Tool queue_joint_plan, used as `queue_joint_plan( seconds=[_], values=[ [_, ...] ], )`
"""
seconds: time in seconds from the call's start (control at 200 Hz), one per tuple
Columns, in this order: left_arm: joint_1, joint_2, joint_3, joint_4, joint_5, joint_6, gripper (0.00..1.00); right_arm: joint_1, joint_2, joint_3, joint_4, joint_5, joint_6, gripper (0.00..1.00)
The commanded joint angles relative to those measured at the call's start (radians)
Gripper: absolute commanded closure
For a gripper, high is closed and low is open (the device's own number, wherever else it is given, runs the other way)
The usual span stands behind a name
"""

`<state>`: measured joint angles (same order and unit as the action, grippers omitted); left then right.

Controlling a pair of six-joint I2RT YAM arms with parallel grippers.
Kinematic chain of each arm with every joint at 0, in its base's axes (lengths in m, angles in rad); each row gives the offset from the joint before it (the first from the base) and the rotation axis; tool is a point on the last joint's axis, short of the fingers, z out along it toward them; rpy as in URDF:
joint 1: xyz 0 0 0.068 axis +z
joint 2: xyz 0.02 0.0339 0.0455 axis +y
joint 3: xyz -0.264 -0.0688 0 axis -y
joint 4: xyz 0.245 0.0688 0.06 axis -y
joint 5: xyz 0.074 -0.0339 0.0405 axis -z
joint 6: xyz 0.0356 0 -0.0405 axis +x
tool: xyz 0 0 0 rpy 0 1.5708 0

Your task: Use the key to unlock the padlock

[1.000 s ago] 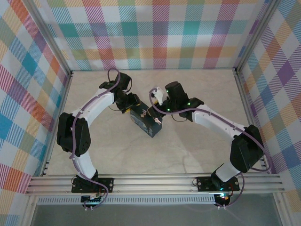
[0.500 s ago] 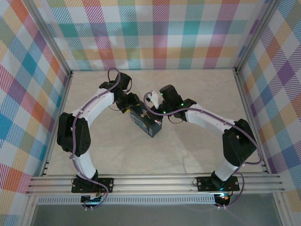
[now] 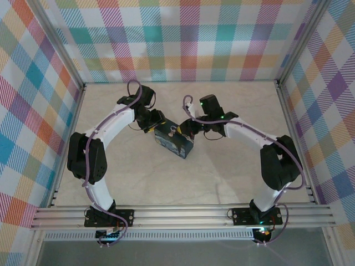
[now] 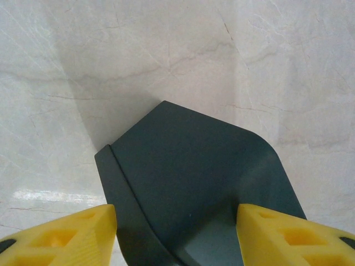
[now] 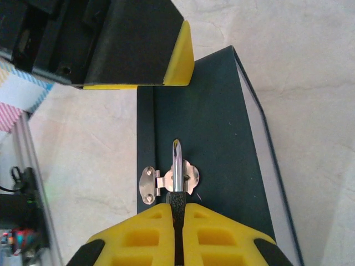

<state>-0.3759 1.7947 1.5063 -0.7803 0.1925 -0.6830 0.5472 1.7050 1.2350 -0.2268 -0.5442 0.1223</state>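
The padlock [image 5: 177, 198] has a dark rough body and a silvery shackle [image 5: 176, 163] that passes through the metal hasp [image 5: 161, 181] on the dark blue tin [image 5: 216, 127]. My right gripper [image 5: 177, 208] is shut on the padlock's body. My left gripper [image 4: 176, 224] grips the tin [image 4: 194, 166] across its far end, one yellow finger [image 4: 288, 235] on each side. From above, the tin [image 3: 178, 145] lies between the left gripper [image 3: 157, 125] and the right gripper [image 3: 187, 131]. The key is out of view.
The tin rests on a pale marble-patterned table [image 3: 222, 172]. Plaid walls [image 3: 183, 39] close the back and both sides. An aluminium rail [image 3: 183, 213] runs along the near edge by the arm bases.
My right gripper has closed on the padlock's body, and its wrist has swung back and to the right. The tin has turned slightly. The left arm has stayed in place.
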Motion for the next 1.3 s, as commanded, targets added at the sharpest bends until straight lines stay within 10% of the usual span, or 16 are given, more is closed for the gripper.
queue_joint_plan(
  seconds=[0.0, 0.245, 0.59, 1.295],
  values=[
    [0.009, 0.025, 0.005, -0.033, -0.005, 0.02, 0.42, -0.015, 0.045, 0.037, -0.015, -0.164, 0.087, 1.0],
    [0.009, 0.023, -0.007, -0.027, -0.007, 0.026, 0.42, -0.06, 0.066, 0.041, 0.049, -0.35, 0.266, 0.99],
    [0.009, 0.023, -0.011, -0.022, -0.005, 0.027, 0.42, -0.058, 0.039, 0.068, -0.164, -0.041, 0.093, 0.66],
    [0.009, 0.027, -0.008, -0.025, -0.008, 0.026, 0.42, 0.124, -0.057, 0.057, -0.163, 0.346, -0.322, 0.4]
  ],
)
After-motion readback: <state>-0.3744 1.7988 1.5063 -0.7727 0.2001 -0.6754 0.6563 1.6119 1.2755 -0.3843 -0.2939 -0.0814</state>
